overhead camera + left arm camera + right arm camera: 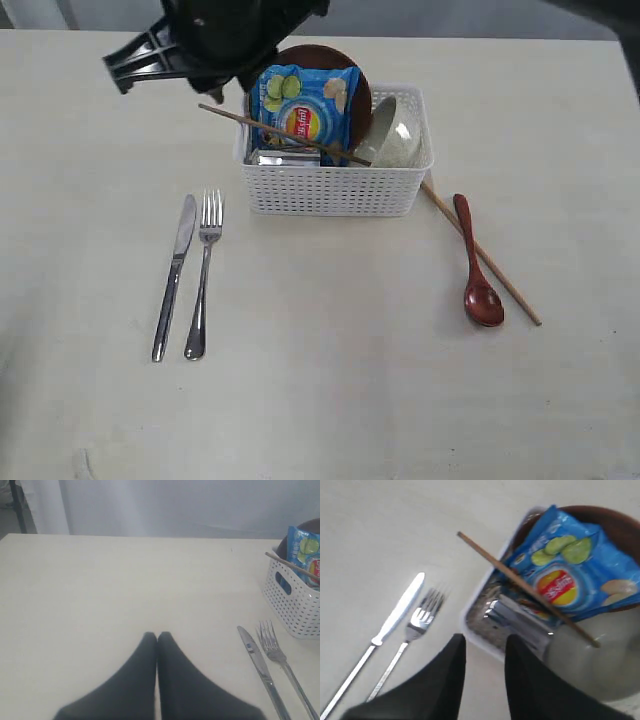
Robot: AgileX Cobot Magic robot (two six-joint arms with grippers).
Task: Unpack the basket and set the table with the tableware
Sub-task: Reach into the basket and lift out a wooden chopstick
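The right pincer (485, 641) hangs over the basket's (476, 628) rim, jaws partway apart and empty. Just past it a chopstick (520, 582) lies slantwise across the chip bag (565, 575). A careless pinch could lever it out or drag the bag along. That wrist view plainly shows something flat and silvery under the bag. Only the outside view shows the spoon (483, 300) and second chopstick (515, 293) at the basket's four o'clock; the knife (176, 270) and fork (203, 270) lie at eight. The left pincer (157, 636) sits closed over the bare table (100, 590).
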